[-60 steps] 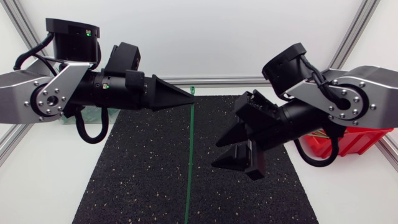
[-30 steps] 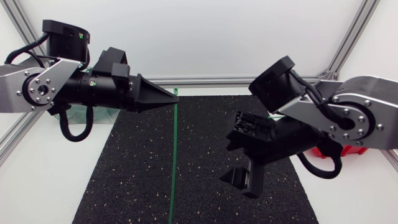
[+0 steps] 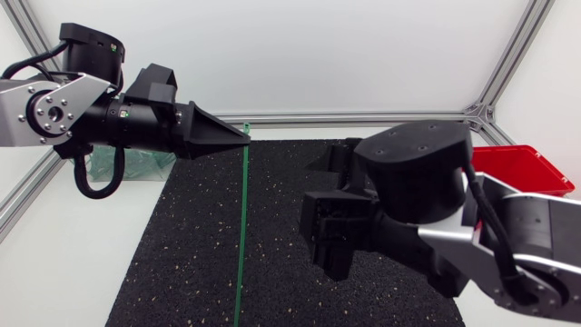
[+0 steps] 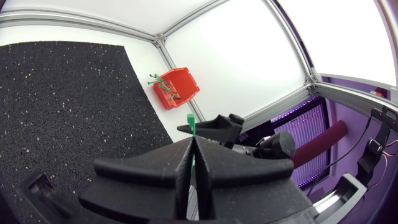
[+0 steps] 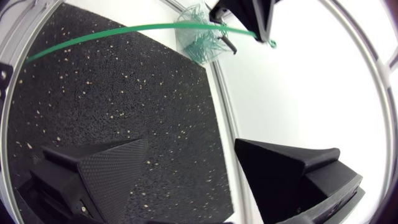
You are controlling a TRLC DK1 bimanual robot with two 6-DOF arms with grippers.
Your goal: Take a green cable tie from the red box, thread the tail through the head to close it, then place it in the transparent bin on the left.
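My left gripper (image 3: 243,138) is shut on a green cable tie (image 3: 241,227) near its head end. The tie hangs straight down over the black mat (image 3: 191,245). In the left wrist view the fingers (image 4: 205,158) are pressed together, with the tie's head (image 4: 190,121) poking out above them. My right gripper (image 3: 329,238) stands open and empty to the right of the tie, apart from it. In the right wrist view, the wide-apart fingers (image 5: 93,165) face the tie (image 5: 124,29) and the left gripper (image 5: 242,12). The red box (image 3: 522,168) is at the far right, and the transparent bin (image 3: 136,163) lies behind my left arm.
The red box (image 4: 176,87) holds more green ties. The transparent bin (image 5: 199,34) holds several green ties too. Aluminium frame rails (image 3: 363,116) run along the table's back edge and corners. White table surface (image 3: 64,263) flanks the mat.
My left gripper has carried the hanging tie leftwards. My right gripper has turned, staying roughly in place, and its fingers have opened wider.
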